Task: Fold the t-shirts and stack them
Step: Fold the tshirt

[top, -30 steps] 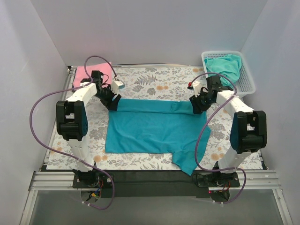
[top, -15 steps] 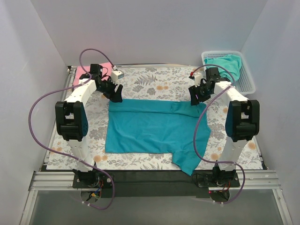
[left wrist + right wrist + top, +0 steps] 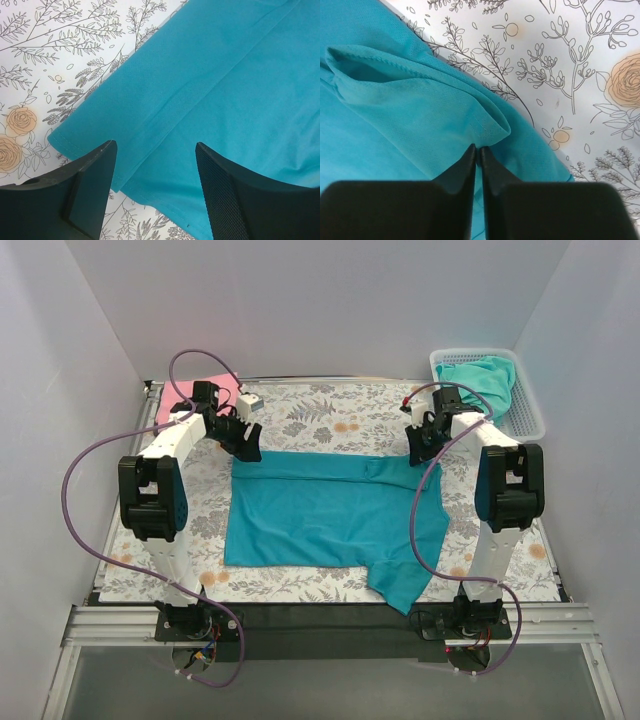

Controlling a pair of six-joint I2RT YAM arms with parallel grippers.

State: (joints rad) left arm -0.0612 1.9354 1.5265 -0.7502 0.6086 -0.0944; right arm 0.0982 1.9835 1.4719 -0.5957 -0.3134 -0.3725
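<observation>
The deep teal-blue t-shirt (image 3: 330,510) lies flat in the middle of the table, its far part folded over and one sleeve hanging toward the near edge. My left gripper (image 3: 245,447) hovers open over its far left corner (image 3: 85,135), with nothing between the jaws (image 3: 155,145). My right gripper (image 3: 418,450) is shut just above the shirt's far right corner; its tips (image 3: 476,147) meet at a folded sleeve edge (image 3: 445,100), and the cloth lies slack. The pink t-shirt (image 3: 188,395) lies at the far left. The aqua-green t-shirt (image 3: 485,380) sits in the basket.
The white mesh basket (image 3: 530,415) stands at the far right corner. The grey floral covering (image 3: 330,420) spans the table. Purple cables loop from both arms over the table's sides. White walls close in the left, right and back.
The left gripper has risen and the right one has come down over the shirt's far corners, and both have drawn back toward the far edge. The teal-blue shirt has stayed in place.
</observation>
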